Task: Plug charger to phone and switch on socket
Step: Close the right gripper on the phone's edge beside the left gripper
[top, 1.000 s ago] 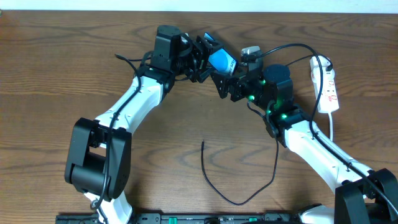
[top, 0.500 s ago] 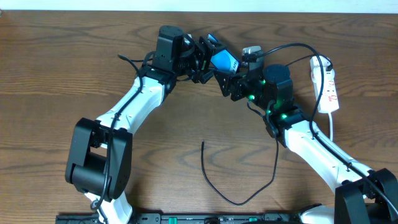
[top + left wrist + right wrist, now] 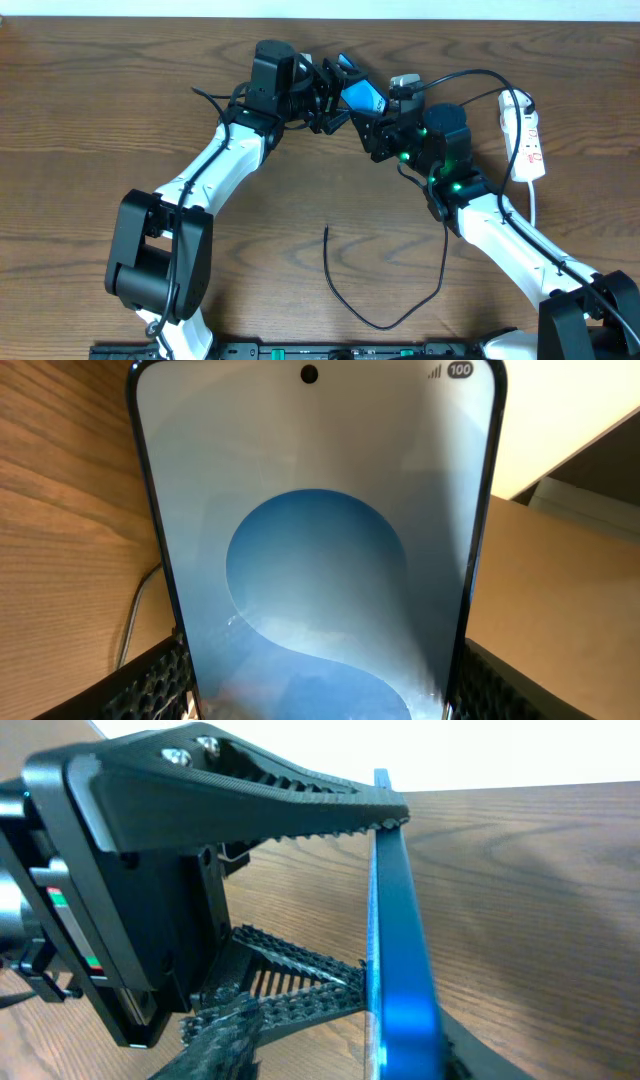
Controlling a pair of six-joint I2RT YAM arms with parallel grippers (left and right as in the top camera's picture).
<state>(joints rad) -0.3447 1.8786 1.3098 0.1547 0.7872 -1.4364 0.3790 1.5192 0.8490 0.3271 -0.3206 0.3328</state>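
Blue phone (image 3: 362, 97) is clamped in the left gripper (image 3: 340, 90), seemingly mid-handover. The right gripper (image 3: 372, 118) cannot be judged; next, the charger (image 3: 325, 255) needs fetching.

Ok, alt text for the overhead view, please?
Two robot arms meet over a wooden table, the left claw holding a blue-screened phone beside the right claw. The black charger cable lies loose on the table below them; the white socket strip sits towards the right.
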